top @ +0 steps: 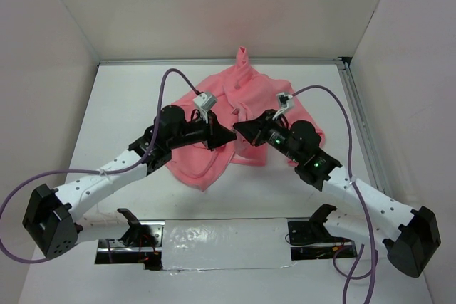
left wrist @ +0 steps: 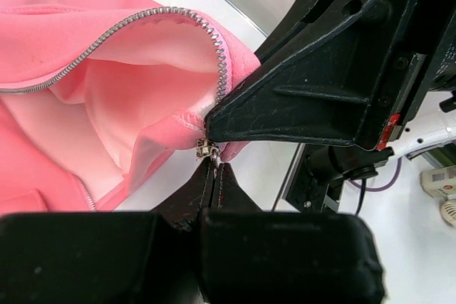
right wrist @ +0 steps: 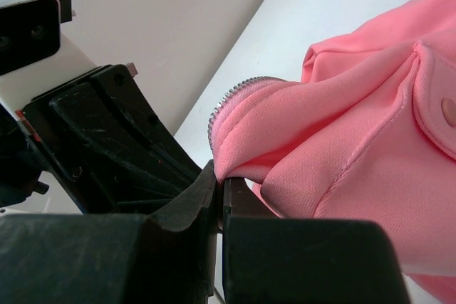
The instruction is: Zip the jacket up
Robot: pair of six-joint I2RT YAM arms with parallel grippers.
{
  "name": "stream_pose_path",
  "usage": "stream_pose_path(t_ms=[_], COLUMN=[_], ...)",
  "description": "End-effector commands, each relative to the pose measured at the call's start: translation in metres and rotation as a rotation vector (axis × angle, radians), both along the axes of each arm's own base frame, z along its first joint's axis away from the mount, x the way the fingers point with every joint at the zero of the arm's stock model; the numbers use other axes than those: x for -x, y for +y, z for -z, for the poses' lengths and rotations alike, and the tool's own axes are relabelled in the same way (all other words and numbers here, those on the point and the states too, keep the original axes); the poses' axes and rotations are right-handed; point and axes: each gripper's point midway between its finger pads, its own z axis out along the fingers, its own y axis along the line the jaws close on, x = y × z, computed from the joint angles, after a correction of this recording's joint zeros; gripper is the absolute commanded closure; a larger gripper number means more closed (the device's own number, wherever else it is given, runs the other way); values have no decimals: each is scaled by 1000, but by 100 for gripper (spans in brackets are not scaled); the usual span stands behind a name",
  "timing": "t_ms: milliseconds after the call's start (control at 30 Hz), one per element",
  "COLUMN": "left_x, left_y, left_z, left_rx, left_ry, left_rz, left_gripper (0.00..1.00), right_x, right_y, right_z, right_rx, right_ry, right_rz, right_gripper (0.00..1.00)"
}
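Note:
The salmon-pink jacket (top: 235, 115) lies crumpled at the back middle of the table. My left gripper (top: 229, 136) and right gripper (top: 238, 127) meet tip to tip at its bottom hem. In the left wrist view my left gripper (left wrist: 215, 167) is shut on the small metal zipper slider (left wrist: 206, 149) at the foot of the silver zipper teeth (left wrist: 142, 21), with pale lining (left wrist: 135, 97) showing inside. In the right wrist view my right gripper (right wrist: 221, 179) is shut on the jacket's pink hem (right wrist: 246, 147) just below a short run of zipper teeth (right wrist: 231, 94).
White walls close in the table at the back and both sides, with a metal rail (top: 360, 119) along the right. Purple cables (top: 167, 83) loop over both arms. A taped strip (top: 221, 243) and arm mounts sit at the near edge.

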Motion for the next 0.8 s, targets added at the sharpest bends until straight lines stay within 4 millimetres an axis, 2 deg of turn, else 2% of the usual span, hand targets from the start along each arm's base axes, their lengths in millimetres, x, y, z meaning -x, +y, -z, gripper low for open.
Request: stream_pose_path(t_ms=[0,100,167,200,233,267,300,333,400,433,467,567,600,667,700,767], left_x=[-9,5,28,35,53,66,83,91,105,107,102,83,69,55,38,20], left_y=[0,-1,-5,-6,-5,-6,-5,-5,-8,-9,-9,-12,-13,-12,-10,-7], left_z=[-37,-33,-9,5,43,58,84,94,113,115,117,97,81,62,38,15], left_rx=[37,50,36,30,-14,-15,-42,-57,-99,-112,-128,-131,-110,-93,-57,-43], left_ry=[-112,-79,-25,35,109,162,209,240,298,297,276,213,172,131,95,25], left_rz=[-5,53,133,115,130,158,190,204,199,202,174,108,60,23,-23,-52], left_gripper=[100,100,100,100,100,100,100,100,100,100,100,100,100,100,100,100], right_x=[6,1,-4,-10,-11,-13,-16,-16,-15,-13,-14,-14,-14,-11,-11,-5], right_y=[10,7,3,-3,-10,-15,-20,-25,-29,-28,-28,-24,-21,-14,-10,-2], right_z=[-30,-34,-46,-54,-70,-79,-87,-104,-111,-114,-110,-97,-86,-70,-59,-36], right_rx=[-40,-50,-76,-88,-112,-123,-132,-150,-164,-168,-158,-143,-128,-97,-78,-52], right_ry=[-58,-67,-80,-88,-114,-129,-137,-163,-178,-189,-176,-153,-131,-99,-69,-27], right_rz=[-43,-9,30,71,91,104,126,137,122,99,102,78,64,31,17,-22], right_gripper=[100,100,100,100,100,100,100,100,100,100,100,100,100,100,100,100])
